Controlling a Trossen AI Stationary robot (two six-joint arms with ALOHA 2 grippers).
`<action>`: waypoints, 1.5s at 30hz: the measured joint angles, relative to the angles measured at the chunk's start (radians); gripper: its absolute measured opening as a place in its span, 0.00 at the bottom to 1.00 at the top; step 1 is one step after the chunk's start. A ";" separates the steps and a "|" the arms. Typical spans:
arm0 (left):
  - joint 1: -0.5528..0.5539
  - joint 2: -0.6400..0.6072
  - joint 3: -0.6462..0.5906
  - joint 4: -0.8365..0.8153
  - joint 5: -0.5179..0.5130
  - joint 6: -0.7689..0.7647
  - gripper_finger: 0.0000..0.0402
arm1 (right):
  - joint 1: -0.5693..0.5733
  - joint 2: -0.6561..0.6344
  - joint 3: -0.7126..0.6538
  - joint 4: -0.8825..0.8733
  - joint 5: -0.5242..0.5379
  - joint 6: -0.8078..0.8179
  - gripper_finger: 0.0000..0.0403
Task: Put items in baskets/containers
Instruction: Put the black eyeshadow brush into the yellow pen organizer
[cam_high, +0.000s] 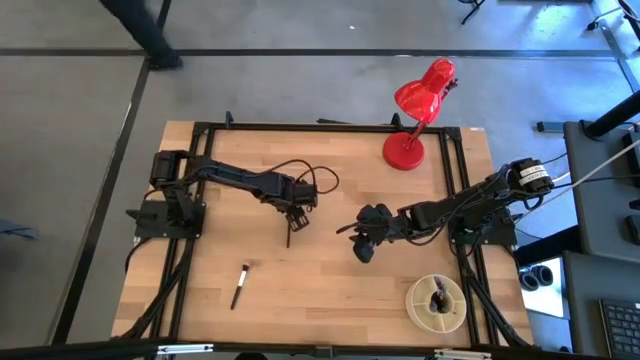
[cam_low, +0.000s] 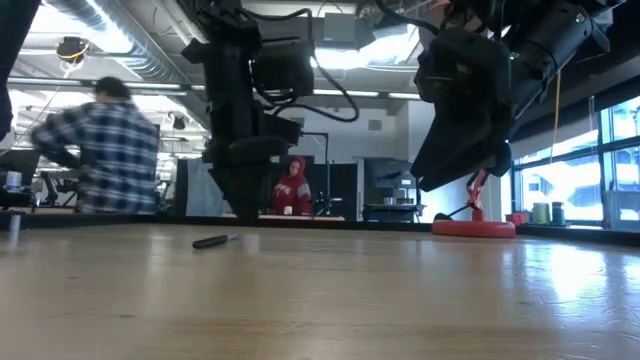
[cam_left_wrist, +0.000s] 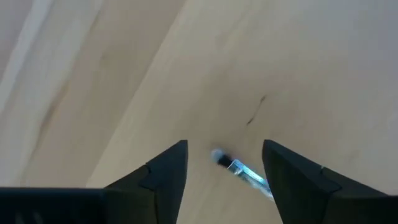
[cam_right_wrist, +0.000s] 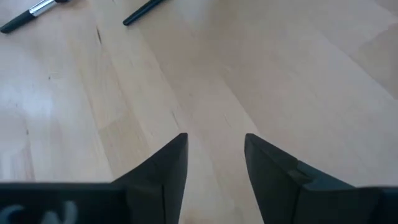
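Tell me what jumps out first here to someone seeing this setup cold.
The red desk lamp at the table's far edge, right of centre, grabs the eye first. Next, the two dark arms meeting mid-table: the left gripper is open just above a brush, the right gripper open over bare wood. Near the front right corner sits the round cream dish, with one more brush lying front left.

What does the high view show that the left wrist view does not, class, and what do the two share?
Only the high view shows the round cream dish near the table's right front corner, the red desk lamp, the right tool and a second brush lying apart on the wood. Only the left wrist view shows a brush's pale tip and shiny ferrule between the open fingers. Both show the left tool over bare wooden table.
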 joint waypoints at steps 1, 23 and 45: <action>0.004 0.000 -0.005 -0.005 0.000 -0.027 0.50 | 0.000 0.000 0.000 0.000 -0.006 0.003 0.39; -0.013 -0.001 -0.095 0.112 0.166 -0.184 0.10 | 0.001 0.000 0.000 0.000 -0.044 0.005 0.39; -0.070 -0.121 -0.057 0.204 0.031 0.017 0.00 | 0.002 0.000 0.000 0.000 -0.067 0.003 0.39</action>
